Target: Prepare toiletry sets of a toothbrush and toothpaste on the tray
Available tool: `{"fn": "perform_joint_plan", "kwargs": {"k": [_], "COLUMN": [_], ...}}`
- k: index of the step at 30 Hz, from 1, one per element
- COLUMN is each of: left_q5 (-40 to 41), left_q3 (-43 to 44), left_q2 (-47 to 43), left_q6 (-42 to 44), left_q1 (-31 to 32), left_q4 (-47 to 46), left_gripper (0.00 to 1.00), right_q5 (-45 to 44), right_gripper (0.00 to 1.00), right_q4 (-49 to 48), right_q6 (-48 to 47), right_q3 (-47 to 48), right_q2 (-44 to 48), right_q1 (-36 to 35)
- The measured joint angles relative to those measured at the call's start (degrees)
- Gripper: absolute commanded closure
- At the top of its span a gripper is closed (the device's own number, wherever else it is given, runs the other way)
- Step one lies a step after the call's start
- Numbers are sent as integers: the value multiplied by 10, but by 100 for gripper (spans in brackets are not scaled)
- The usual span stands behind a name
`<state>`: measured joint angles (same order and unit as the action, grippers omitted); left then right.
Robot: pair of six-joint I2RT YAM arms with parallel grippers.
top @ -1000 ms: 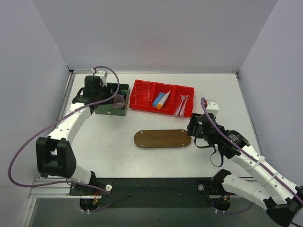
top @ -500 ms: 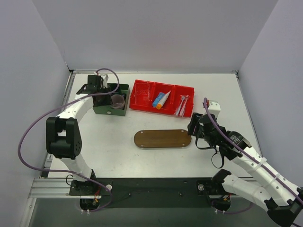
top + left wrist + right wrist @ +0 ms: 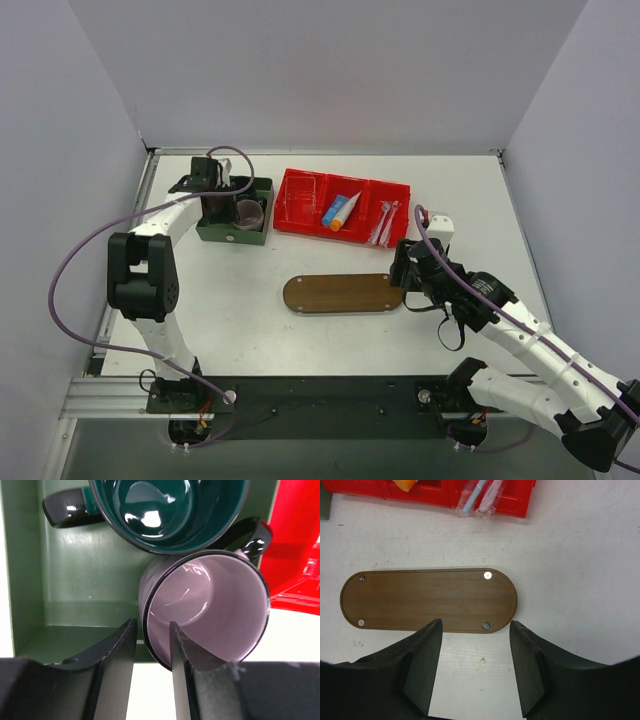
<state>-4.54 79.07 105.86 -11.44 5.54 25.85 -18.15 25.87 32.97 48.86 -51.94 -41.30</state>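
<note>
My left gripper (image 3: 151,625) hangs over the green box (image 3: 85,580), its fingers only a narrow gap apart. The near wall of the pink mug (image 3: 210,610) stands in that gap, one finger outside it and one over the mouth. A sliver shows on each side of the wall, so I judge that I am not pinching it yet and hold nothing. The mug leans with its mouth towards me. The green mug (image 3: 165,505) lies just beyond my fingertips, touching or nearly touching the pink one. The red bin (image 3: 295,540) sits off to the right of my fingers.

My right gripper (image 3: 476,624) is about half open and empty over the table (image 3: 570,555). The tray (image 3: 425,600) lies just ahead of these fingertips, its near edge between them. Its long axis runs crosswise to the fingers and most of its length stretches away to their left. Beyond the tray, in the bin, the wrapped toothbrushes (image 3: 480,495) point roughly away from me, almost straight ahead. The toothpaste (image 3: 340,210) lies in the next compartment to their left.

So the mug belongs to my left gripper, which must close on the wall and carry it rightwards to the tray. The brushes and paste are nearer my right.
</note>
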Motion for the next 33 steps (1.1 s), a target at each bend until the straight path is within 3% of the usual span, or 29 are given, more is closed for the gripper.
{"fn": "perform_joint_plan", "kwargs": {"k": [10, 19, 33], "left_q5": [16, 32, 29], "left_q3": [28, 45, 45], "left_q2": [35, 57, 45], "left_q6": [0, 2, 5], "left_q1": [0, 0, 0], "left_q4": [15, 26, 43], "left_gripper": [66, 99, 100], "right_q5": [0, -1, -1], "right_gripper": [48, 48, 48], "right_q4": [-1, -2, -2], "right_q6": [0, -2, 1], "right_q3": [0, 1, 1], "right_q2": [-1, 1, 1], "right_q1": [-4, -4, -12]}}
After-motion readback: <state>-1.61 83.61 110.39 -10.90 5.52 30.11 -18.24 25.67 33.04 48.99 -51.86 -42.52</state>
